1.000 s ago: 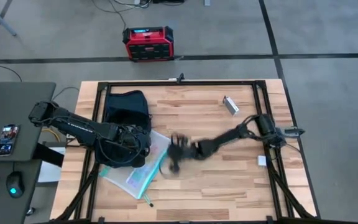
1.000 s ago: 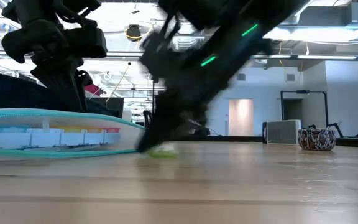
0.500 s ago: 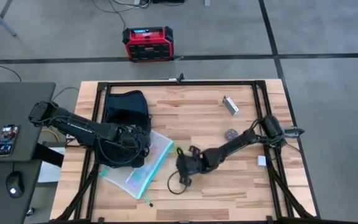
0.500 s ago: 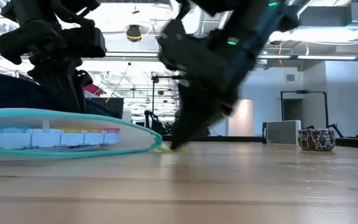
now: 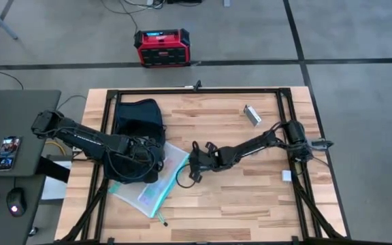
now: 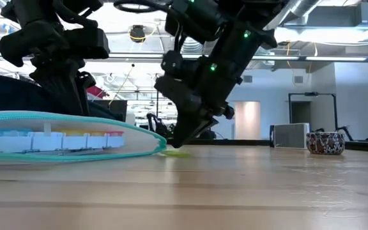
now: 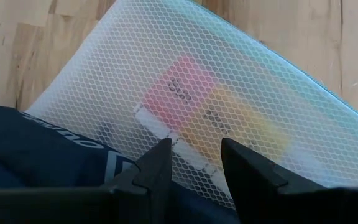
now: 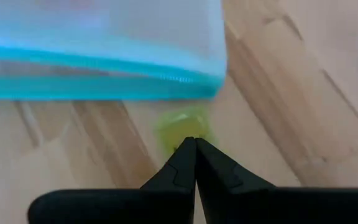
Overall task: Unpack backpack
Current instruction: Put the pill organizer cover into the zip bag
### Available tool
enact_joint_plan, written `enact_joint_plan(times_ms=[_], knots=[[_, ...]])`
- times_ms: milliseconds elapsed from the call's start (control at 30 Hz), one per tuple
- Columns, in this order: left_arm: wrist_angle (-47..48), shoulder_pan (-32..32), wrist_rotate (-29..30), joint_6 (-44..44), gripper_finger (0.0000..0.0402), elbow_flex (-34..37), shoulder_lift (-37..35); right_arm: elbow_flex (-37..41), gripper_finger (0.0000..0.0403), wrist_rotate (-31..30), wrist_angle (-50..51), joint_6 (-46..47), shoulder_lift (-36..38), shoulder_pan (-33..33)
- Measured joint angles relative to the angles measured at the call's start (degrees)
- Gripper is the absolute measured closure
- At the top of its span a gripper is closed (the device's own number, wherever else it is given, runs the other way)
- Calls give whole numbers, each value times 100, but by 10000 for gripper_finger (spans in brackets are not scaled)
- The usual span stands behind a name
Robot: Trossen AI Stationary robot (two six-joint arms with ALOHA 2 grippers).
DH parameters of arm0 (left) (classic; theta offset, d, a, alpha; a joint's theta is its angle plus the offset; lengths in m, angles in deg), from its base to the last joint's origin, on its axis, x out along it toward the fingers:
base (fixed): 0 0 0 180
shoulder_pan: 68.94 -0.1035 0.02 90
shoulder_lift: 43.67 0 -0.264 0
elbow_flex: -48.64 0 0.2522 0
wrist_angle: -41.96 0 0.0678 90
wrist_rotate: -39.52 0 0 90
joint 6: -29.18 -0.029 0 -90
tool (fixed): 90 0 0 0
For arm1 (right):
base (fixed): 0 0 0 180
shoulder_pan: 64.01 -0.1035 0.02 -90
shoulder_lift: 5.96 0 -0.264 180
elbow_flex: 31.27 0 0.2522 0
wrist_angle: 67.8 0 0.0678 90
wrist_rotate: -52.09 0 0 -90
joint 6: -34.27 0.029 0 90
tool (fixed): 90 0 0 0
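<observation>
Mesh pouch [image 7: 229, 112] of coloured cards beside backpack [image 5: 139, 119]; left fingers [image 7: 160, 163] parted, right fingers [image 8: 194, 163] closed.

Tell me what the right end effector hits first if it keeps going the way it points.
Probably the small yellow-green thing on the table, just past the shut tips of the right end effector. The teal-edged mesh pouch lies right behind it; depth is hard to judge.

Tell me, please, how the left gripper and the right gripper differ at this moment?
The left gripper is open, its fingers apart over the mesh pouch beside the backpack; the right gripper is shut, fingertips pressed together. The left sits at the backpack's edge; the right points down at a small green item on the table by the pouch's teal corner. Both hold nothing visible.
</observation>
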Motion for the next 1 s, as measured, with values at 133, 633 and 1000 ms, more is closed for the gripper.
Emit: enact_joint_plan(times_ms=[133,633,1000], knots=[[-3,0,0,-4,276,0,0,71,403,178,29,42,-2,6],[-12,0,2,0,276,0,2,73,403,344,-735,168,-98,-261],[-10,0,2,14,276,-2,2,73,403,315,-1324,-50,-96,-152]])
